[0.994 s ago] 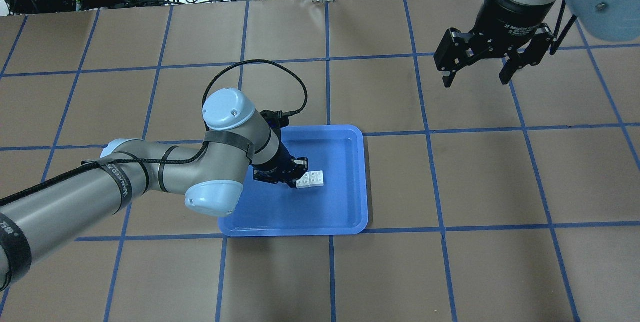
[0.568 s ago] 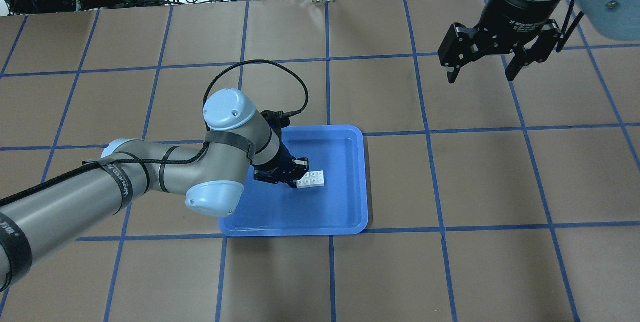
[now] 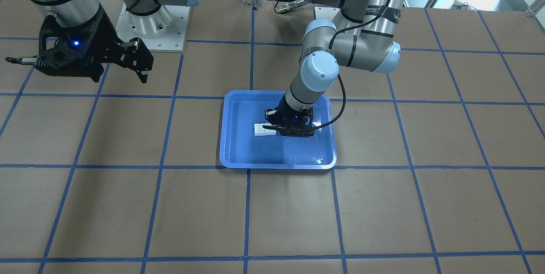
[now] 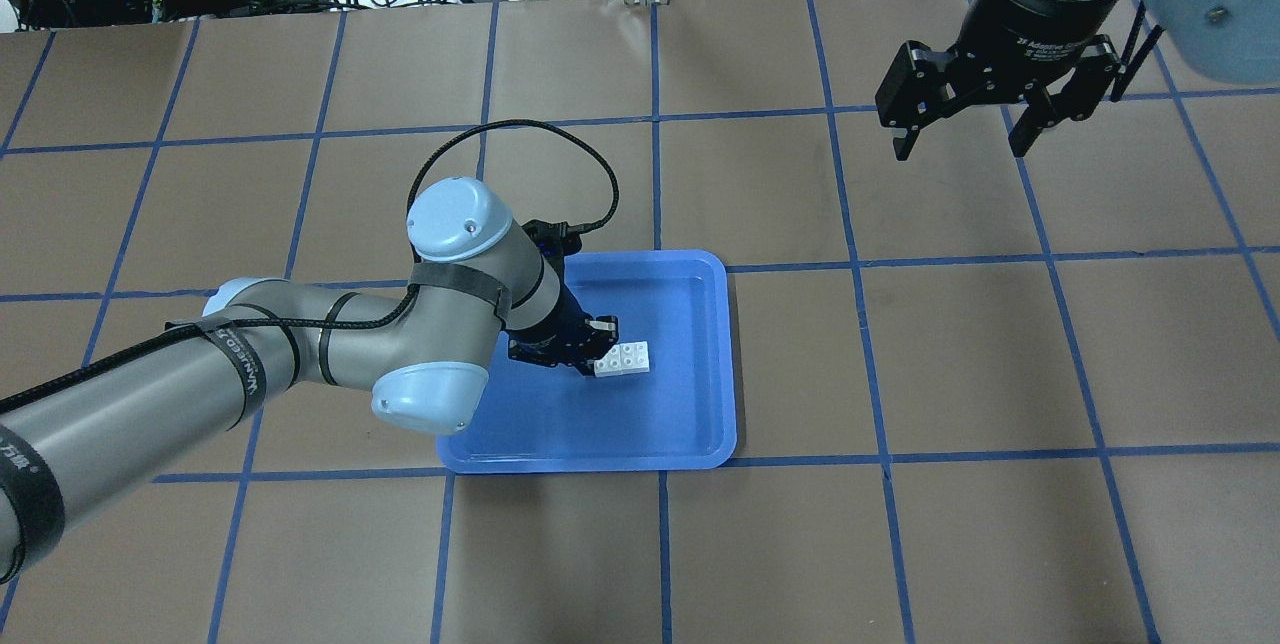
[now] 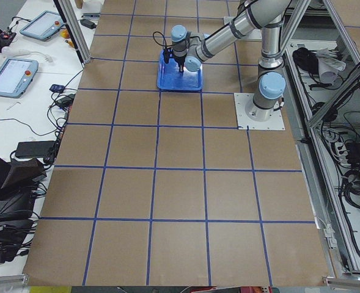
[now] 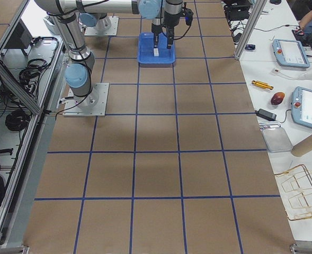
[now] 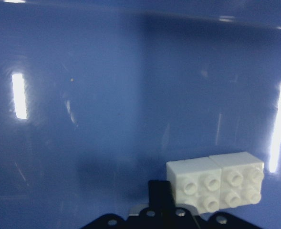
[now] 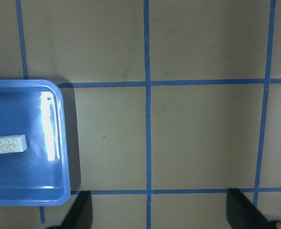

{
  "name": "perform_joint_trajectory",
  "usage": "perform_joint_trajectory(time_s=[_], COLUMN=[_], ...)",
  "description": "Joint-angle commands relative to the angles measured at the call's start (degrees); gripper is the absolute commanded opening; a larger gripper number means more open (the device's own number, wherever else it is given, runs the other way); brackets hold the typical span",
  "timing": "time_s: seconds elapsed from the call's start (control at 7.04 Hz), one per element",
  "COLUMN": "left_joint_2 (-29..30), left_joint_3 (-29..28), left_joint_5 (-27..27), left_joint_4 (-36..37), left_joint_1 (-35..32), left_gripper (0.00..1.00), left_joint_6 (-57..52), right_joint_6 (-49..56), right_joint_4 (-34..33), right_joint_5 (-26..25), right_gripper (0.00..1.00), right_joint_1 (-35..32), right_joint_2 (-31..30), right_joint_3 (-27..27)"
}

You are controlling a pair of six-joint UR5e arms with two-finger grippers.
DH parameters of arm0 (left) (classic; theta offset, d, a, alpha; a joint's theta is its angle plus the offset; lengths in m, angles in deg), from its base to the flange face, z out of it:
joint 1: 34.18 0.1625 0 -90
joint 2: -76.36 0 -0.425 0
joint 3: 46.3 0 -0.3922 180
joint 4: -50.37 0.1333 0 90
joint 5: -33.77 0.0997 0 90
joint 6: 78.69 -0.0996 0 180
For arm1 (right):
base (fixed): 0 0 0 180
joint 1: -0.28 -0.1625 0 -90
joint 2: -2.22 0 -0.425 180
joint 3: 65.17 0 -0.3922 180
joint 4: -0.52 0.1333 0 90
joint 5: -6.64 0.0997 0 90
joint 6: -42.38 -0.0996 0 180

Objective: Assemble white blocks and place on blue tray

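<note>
— Where are the blocks [image 4: 625, 360]?

— In the tray [image 4: 683, 414], lying flat on its floor near the middle, studs up. The left wrist view shows two white pieces joined end to end, with a seam between them. They make one short bar.

— And the tray?

— It sits on the tabletop [image 4: 950, 364] near the centre, across a blue grid line.

— What is the left gripper [image 4: 593, 351] doing?

— It reaches down into the tray at the end of the bar nearer the left arm. In the wrist view both dark fingers [image 7: 160, 193], shut together, stand against that end face. The rest of the bar sticks out free to the side.

— Are the jaws pinching it?

— No. The arm's wrist hides much of them from above, but the wrist camera shows both fingers shut together.

— The right gripper [image 4: 958, 149]?

— It hangs above the tabletop at the far right, well apart from the tray. Its jaws are spread wide with nothing between them. Its own camera looks down on bare brown squares, with the tray's corner and the bar at the view's left edge.
</note>
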Motion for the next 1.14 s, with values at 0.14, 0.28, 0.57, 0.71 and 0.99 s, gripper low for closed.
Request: perform_joint_trajectory(time_s=[0.14,0.28,0.57,0.71,0.99], left_joint_2=[0.0,0.0,0.0,-0.1,-1.9], left_joint_3=[-0.1,-0.1,-0.1,-0.1,-3.3], left_joint_5=[-0.1,-0.1,-0.1,0.1,0.7], left_joint_4=[0.1,0.5,0.5,0.6,-0.2], left_joint_1=[0.0,0.0,0.0,0.0,0.2], left_gripper=[0.1,0.1,0.1,0.12,0.2], left_joint_6=[0.5,0.8,0.9,-0.3,-0.4], right_joint_6=[-0.6,-0.6,-0.6,-0.6,-0.6], right_joint_4=[-0.3,-0.1,-0.2,-1.1,-1.1], right_joint_5=[0.1,0.0,0.0,-0.2,0.0], right_gripper=[1.0,1.0,1.0,1.0,1.0], right_joint_1=[0.1,0.1,0.1,0.1,0.1], right_joint_2=[0.0,-0.1,-0.2,-0.2,-0.3], right_joint_3=[0.3,0.6,0.6,0.4,0.5])
